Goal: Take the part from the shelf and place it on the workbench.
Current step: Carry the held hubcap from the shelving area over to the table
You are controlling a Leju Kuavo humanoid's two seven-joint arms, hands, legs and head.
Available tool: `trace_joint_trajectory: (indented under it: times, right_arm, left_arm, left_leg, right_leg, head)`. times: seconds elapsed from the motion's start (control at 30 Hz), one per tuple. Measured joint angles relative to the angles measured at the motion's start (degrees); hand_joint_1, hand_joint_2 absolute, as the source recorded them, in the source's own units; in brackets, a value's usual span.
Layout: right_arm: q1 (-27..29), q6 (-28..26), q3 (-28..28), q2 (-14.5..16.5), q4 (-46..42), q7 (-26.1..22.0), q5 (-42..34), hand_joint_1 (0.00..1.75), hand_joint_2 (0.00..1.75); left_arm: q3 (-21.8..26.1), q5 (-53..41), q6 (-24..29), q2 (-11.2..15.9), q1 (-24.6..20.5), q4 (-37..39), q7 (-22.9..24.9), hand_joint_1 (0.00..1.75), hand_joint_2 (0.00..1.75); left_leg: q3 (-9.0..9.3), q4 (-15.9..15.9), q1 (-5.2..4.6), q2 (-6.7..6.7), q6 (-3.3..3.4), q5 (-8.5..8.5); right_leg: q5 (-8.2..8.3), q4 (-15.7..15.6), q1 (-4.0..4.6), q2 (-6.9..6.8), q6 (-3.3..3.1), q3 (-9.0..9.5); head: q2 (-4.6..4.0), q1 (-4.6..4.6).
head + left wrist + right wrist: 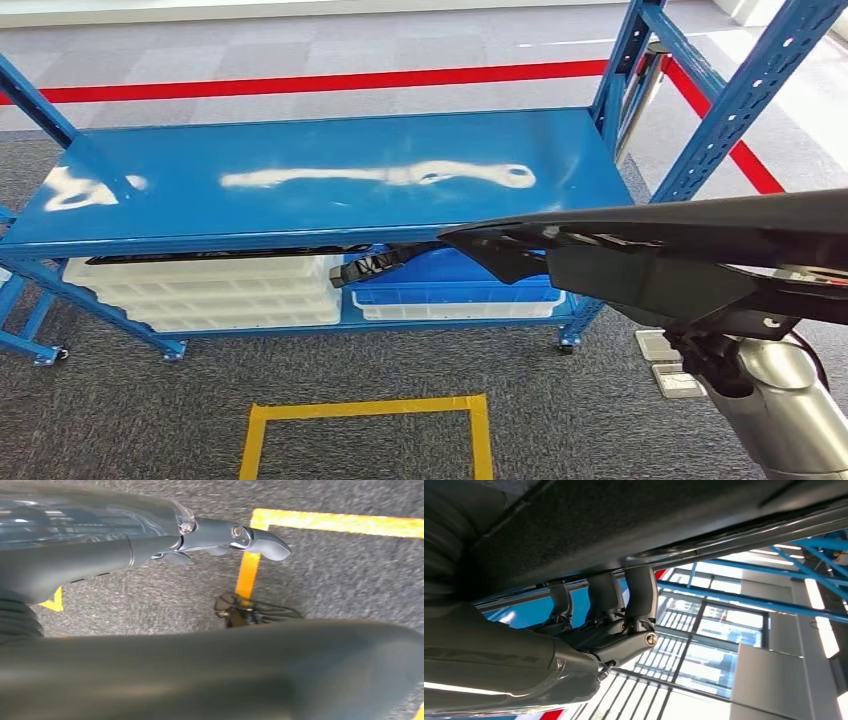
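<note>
The part [650, 240] is a long black moulded panel, held level in front of the blue shelf [320, 175]. Its narrow end [350, 272] reaches left, below the front edge of the top deck. My right hand [715, 335] grips it from underneath at the right. In the right wrist view the fingers [639, 595] curl up against the part's dark underside [649, 520]. In the left wrist view my left hand [215, 535] hangs over the grey carpet, fingers stretched out and holding nothing.
The shelf's top deck is bare and glossy. Below it sit stacked white trays [210, 290] and a blue bin [460, 285]. Blue uprights [740, 100] stand at the right. A yellow tape square [370, 410] marks the carpet, and red tape [300, 82] runs behind the shelf.
</note>
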Motion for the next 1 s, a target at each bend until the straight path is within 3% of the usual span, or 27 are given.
trace_joint_trajectory:
  times: [0.07, 0.13, 0.17, 0.2, 0.27, 0.33, 0.4, 0.47, 0.53, 0.6, 0.67, 0.7, 0.73, 0.77, 0.83, 0.9, 0.97, 1.0]
  right_arm:
    - [0.0, 0.4, 0.1, 0.0, 0.1, -0.3, 0.1, 1.75, 1.75]
    - [0.0, 0.7, 0.2, 0.0, 0.1, -0.4, 0.3, 1.75, 1.75]
    - [0.0, 0.8, 0.2, 0.0, 0.1, -0.5, 0.4, 1.75, 1.75]
    - [-0.1, 0.9, 0.2, 0.0, 0.2, -0.5, 0.5, 1.75, 1.75]
    - [-0.3, 1.1, 0.2, 0.0, 0.1, -0.7, 0.5, 1.75, 1.75]
    - [-0.8, 1.3, 0.2, 0.0, 0.1, -1.0, 0.5, 1.75, 1.75]
    - [-1.2, 1.4, 0.3, 0.0, 0.1, -1.1, 0.5, 1.75, 1.75]
    - [-1.7, 1.6, 0.4, 0.0, 0.1, -1.1, 0.6, 1.75, 1.75]
    - [-2.2, 1.8, 0.6, 0.0, 0.1, -1.2, 0.6, 1.75, 1.75]
    - [-2.6, 2.0, 0.6, -0.1, 0.2, -1.2, 0.7, 1.75, 1.75]
    - [-2.5, 2.3, 0.6, -0.1, 0.3, -1.2, 0.8, 1.75, 1.75]
    - [-2.4, 2.4, 0.7, -0.1, 0.4, -1.3, 0.9, 1.75, 1.75]
    - [-2.3, 2.5, 0.7, -0.1, 0.4, -1.4, 1.1, 1.75, 1.75]
    - [-2.1, 2.5, 0.7, -0.1, 0.3, -1.6, 1.4, 1.75, 1.75]
    - [-1.5, 2.6, 0.8, -0.2, -0.1, -2.2, 2.0, 1.75, 1.75]
    - [-0.6, 2.7, 0.9, -0.3, -0.6, -3.0, 2.6, 1.75, 1.75]
    - [0.0, 2.9, 1.1, -0.3, -1.2, -3.6, 3.0, 1.75, 1.75]
    - [0.0, 3.0, 1.2, -0.3, -1.4, -3.8, 3.0, 1.75, 1.75]
  left_arm:
    - [0.0, 0.0, 0.0, 0.0, 0.1, 0.0, 0.0, 0.0, 1.75]
    - [0.0, 0.0, 0.0, 0.0, 0.1, 0.0, 0.0, 0.0, 1.75]
    - [0.0, -0.1, 0.0, 0.0, 0.1, 0.0, 0.0, 0.0, 1.75]
    - [0.0, -0.1, 0.0, 0.0, 0.2, 0.0, 0.0, 0.0, 1.75]
    - [0.0, 0.0, 0.0, 0.0, 0.3, 0.0, -0.1, 0.0, 1.75]
    - [0.0, 0.0, 0.0, 0.1, 0.2, 0.0, -0.2, 0.0, 1.75]
    - [0.0, 0.0, 0.0, 0.3, 0.2, 0.0, -0.3, 0.0, 1.75]
    - [0.0, 0.0, 0.0, 0.4, 0.2, 0.0, -0.4, 0.0, 1.75]
    - [0.0, 0.0, 0.0, 0.5, 0.2, 0.0, -0.5, 0.0, 1.75]
    - [0.0, 0.0, -0.1, 0.5, 0.0, 0.0, -0.6, 0.0, 1.75]
    - [0.0, 0.0, -0.2, 0.5, -0.1, 0.0, -0.7, 0.0, 1.75]
    - [0.0, 0.0, -0.2, 0.4, -0.1, 0.0, -0.7, 0.0, 1.75]
    - [0.0, 0.0, -0.2, 0.4, -0.1, 0.0, -0.7, 0.0, 1.75]
    - [0.0, 0.1, -0.2, 0.4, 0.0, 0.0, -0.7, 0.0, 1.75]
    - [0.0, 0.2, 0.0, 0.3, -0.1, 0.0, -0.7, 0.0, 1.75]
    - [0.0, 0.4, 0.1, 0.3, 0.0, 0.0, -0.7, 0.0, 1.75]
    - [0.0, 0.5, 0.2, 0.3, 0.3, 0.0, -0.6, 0.0, 1.75]
    - [0.0, 0.5, 0.2, 0.2, 0.4, 0.0, -0.6, 0.0, 1.75]
  left_leg:
    - [-1.9, 4.2, 0.25, 0.91, -0.84, -2.85]
    - [-4.87, 11.6, 0.57, 1.54, -1.51, -6.25]
    - [-5.88, 14.2, 0.66, 1.66, -1.65, -6.95]
    - [-6.03, 14.9, 0.7, 1.75, -1.64, -6.57]
    - [-3.41, 9.8, 0.58, 2.22, -1.09, -3.12]
    - [0.18, 2.6, -0.11, 4.0, 0.13, -0.22]
    - [1.39, -0.3, -0.88, 5.26, 1.05, 0.26]
    - [1.43, -1.0, -0.95, 4.71, 1.53, 0.45]
    - [1.91, -2.2, -0.62, 3.89, 2.11, 0.82]
    - [2.19, -2.8, -0.44, 2.94, 2.45, 1.05]
    - [2.18, -2.6, -0.44, 1.74, 2.52, 1.03]
    - [2.18, -2.4, -0.41, 1.07, 2.49, 0.98]
    - [2.17, -2.2, -0.32, 0.39, 2.39, 0.89]
    - [2.16, -1.8, -0.19, -0.32, 2.21, 0.73]
    - [1.62, -0.6, 0.01, -1.77, 1.65, 0.23]
    - [0.6, 0.4, 0.12, -3.1, 1.09, 0.01]
    - [-0.01, 0.6, 0.27, -4.29, 0.69, 0.17]
    - [-0.2, 0.8, 0.26, -4.11, 0.47, -0.02]
  right_leg:
    - [0.17, -0.1, -0.17, -1.18, -0.54, -0.2]
    - [0.18, -0.1, -0.11, -2.49, -0.73, -0.25]
    - [0.17, -0.1, -0.08, -3.13, -0.75, -0.24]
    - [0.17, -0.1, -0.03, -3.73, -0.76, -0.22]
    - [0.12, -0.1, 0.14, -4.81, -0.77, -0.14]
    - [0.03, -0.1, 0.35, -5.77, -0.69, -0.13]
    - [0.04, -0.2, 0.43, -6.74, -0.43, -0.19]
    - [-0.08, -0.4, 0.37, -7.36, 0.02, -0.06]
    - [-1.46, 1.0, 0.35, -5.46, 0.24, -0.54]
    - [-4.48, 6.6, 0.37, -2.72, 0.16, -3.15]
    - [-6.62, 13.4, 0.41, -1.9, 0.25, -6.63]
    - [-6.28, 14.7, 0.41, -1.83, 0.38, -7.47]
    - [-4.83, 13.8, 0.38, -1.75, 0.54, -7.24]
    - [-2.59, 10.9, 0.3, -1.5, 0.71, -6.07]
    - [0.52, 4.3, -0.05, 0.84, 0.93, -3.42]
    - [0.87, 1.8, -0.18, 2.7, 0.67, -2.6]
    - [0.85, 1.8, -0.17, 1.91, 0.09, -2.71]
    - [0.9, 1.7, -0.26, 1.28, -0.17, -2.63]
  head:
    - [0.0, -0.03]
    - [0.0, -0.03]
    - [0.0, -0.03]
    - [0.0, -0.03]
    - [0.0, -0.04]
    - [0.0, -0.04]
    - [0.0, -0.03]
    - [0.0, -0.02]
    - [0.0, -0.01]
    - [0.0, -0.01]
    - [0.0, -0.02]
    - [0.0, -0.02]
    - [0.0, -0.02]
    - [0.0, -0.01]
    - [0.0, -0.03]
    - [0.0, -0.08]
    - [0.0, -0.09]
    - [0.0, -0.09]
